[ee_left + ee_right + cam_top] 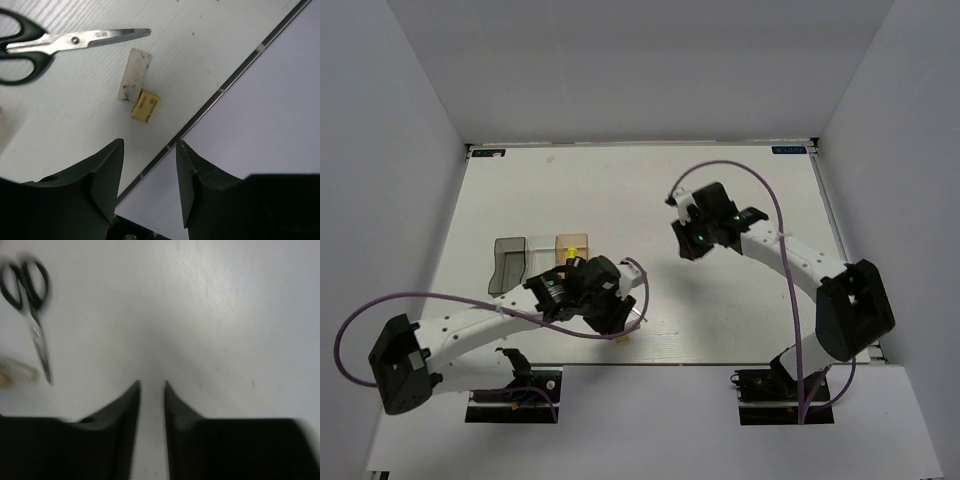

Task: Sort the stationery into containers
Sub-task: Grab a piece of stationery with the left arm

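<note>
The small black-handled scissors [50,42] lie on the white table, blades shut; they also show blurred in the right wrist view [31,310]. Next to the blade tip lie a grey block [134,75] and a beige block [145,106], touching each other near the table's front edge. My left gripper [148,146] is open and empty just short of the blocks; in the top view it [618,316] hides the scissors. My right gripper [152,385] is narrowly open and empty above bare table [687,243]. The amber-tan tray [572,246] holds something with a yellow end [574,252].
The smoky dark grey tray [507,266] and the clear tray [541,256] stand in a row left of the amber one. The table's front edge with its metal strip [220,90] runs right beside the blocks. White walls enclose the table on three sides.
</note>
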Available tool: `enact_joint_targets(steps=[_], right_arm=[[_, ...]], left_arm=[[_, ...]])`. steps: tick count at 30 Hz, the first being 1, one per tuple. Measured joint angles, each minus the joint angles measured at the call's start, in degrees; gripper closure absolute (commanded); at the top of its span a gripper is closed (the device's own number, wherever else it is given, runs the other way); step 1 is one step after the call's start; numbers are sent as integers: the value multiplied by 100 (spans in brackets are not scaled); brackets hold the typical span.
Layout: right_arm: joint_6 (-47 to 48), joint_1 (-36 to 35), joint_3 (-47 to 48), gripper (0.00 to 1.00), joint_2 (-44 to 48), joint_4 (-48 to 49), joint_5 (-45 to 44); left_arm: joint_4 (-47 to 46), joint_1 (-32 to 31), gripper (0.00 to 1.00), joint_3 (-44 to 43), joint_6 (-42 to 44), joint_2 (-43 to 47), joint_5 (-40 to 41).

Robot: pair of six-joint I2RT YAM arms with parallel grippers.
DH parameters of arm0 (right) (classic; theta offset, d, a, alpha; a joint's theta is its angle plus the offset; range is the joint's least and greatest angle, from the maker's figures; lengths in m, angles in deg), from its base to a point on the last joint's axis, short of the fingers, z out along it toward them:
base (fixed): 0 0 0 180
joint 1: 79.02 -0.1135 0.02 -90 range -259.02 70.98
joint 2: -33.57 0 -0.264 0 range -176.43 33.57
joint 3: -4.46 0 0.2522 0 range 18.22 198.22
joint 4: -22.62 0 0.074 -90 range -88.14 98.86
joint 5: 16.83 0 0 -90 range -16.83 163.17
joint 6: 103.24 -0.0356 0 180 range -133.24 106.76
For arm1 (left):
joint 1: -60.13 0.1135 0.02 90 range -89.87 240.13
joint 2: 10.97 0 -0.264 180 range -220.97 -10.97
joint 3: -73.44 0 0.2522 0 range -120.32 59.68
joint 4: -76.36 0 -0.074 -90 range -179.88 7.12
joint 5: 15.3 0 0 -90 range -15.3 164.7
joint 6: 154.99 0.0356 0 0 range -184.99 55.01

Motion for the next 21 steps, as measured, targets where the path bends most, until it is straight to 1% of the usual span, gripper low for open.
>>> enact_joint_targets(steps=[1,2,3,4,5,6,7,8,12,16,21], right_arm=[[164,157,-463,92,199,-142,57],[271,278,-940,92,483,-212,164],[363,358,-1300,82,767,-334,232],[424,420,-1613,69,1126,-492,330],[501,452,-1825,60,1464,-595,428],[562,483,-1937,52,1755,-654,518],[660,522,-2015,49,2035,-667,597],[741,553,-2063,47,2282,-664,662],[896,785,-2225,47,2837,-575,817],[911,1049,-2378,47,2916,-544,909],[903,1261,-2402,47,2914,-540,1014]], left_arm=[[-52,-144,43,-81,94,-223,140],[-116,-262,43,-142,175,-435,223],[-205,-326,42,-173,251,-634,310],[-256,-358,42,-195,317,-807,389],[-319,-376,41,-219,378,-999,483],[-393,-385,38,-247,444,-1200,577],[-452,-385,38,-269,492,-1379,638],[-522,-385,38,-299,544,-1563,693],[-737,-382,37,-483,745,-2157,863],[-925,-374,37,-734,846,-2557,870],[-1126,-363,37,-796,852,-2723,776]])
